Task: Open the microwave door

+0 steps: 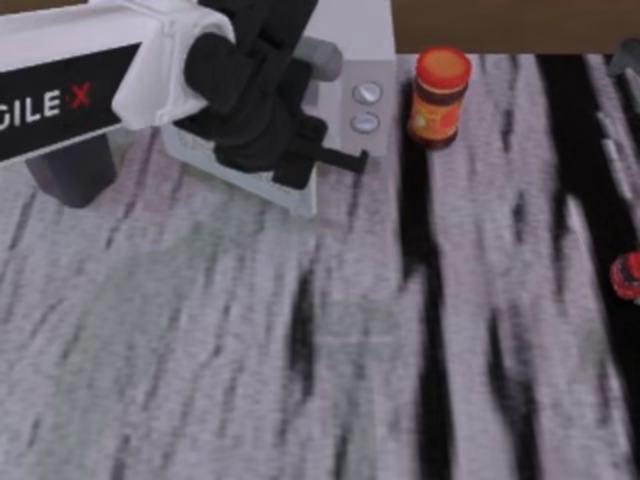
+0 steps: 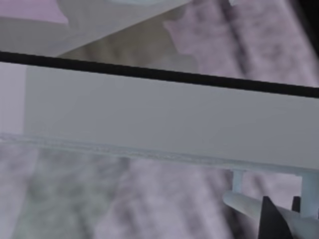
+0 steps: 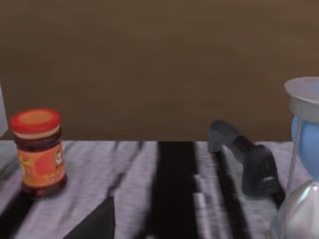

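Observation:
The grey-white microwave point(image 1: 362, 40) stands at the table's back, mostly under my left arm, with two silver knobs point(image 1: 366, 108) on its right panel. The microwave door point(image 1: 298, 195) stands swung out a little from the body, its free edge toward the front. In the left wrist view the door point(image 2: 164, 119) is a wide flat panel with a pale bar handle point(image 2: 244, 203) at its edge. My left gripper point(image 1: 350, 158) point(image 2: 284, 211) is shut on that handle, one dark finger on each side of the bar. My right arm is parked outside the top view; one dark finger point(image 3: 97, 225) shows.
An orange-lidded jar point(image 1: 440, 97) point(image 3: 39, 152) stands just right of the microwave. A dark handheld scanner point(image 3: 246, 159) and a blue hourglass point(image 3: 304, 164) sit near the table's right side. A brown wall backs the table.

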Tool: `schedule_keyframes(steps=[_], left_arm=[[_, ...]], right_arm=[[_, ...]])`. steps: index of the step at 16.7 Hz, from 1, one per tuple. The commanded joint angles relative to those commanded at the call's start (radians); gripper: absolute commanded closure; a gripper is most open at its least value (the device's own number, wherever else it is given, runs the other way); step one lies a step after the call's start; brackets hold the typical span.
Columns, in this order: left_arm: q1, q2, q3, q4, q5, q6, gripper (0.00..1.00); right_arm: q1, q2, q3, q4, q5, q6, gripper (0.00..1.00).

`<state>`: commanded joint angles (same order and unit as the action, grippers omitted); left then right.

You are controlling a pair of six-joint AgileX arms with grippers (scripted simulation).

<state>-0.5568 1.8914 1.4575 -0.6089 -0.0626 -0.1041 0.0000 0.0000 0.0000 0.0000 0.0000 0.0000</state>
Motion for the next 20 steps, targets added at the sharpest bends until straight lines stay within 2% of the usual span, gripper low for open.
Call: schedule_keyframes(steps=[8, 20], left_arm=[[0.025, -0.050, -0.067, 0.019, 0.051, 0.088, 1.00], [0.026, -0.051, -0.067, 0.019, 0.052, 0.089, 1.00]], right_arm=[[0.000, 0.000, 0.000, 0.000, 0.000, 0.000, 0.00], [0.000, 0.000, 0.000, 0.000, 0.000, 0.000, 0.00]])
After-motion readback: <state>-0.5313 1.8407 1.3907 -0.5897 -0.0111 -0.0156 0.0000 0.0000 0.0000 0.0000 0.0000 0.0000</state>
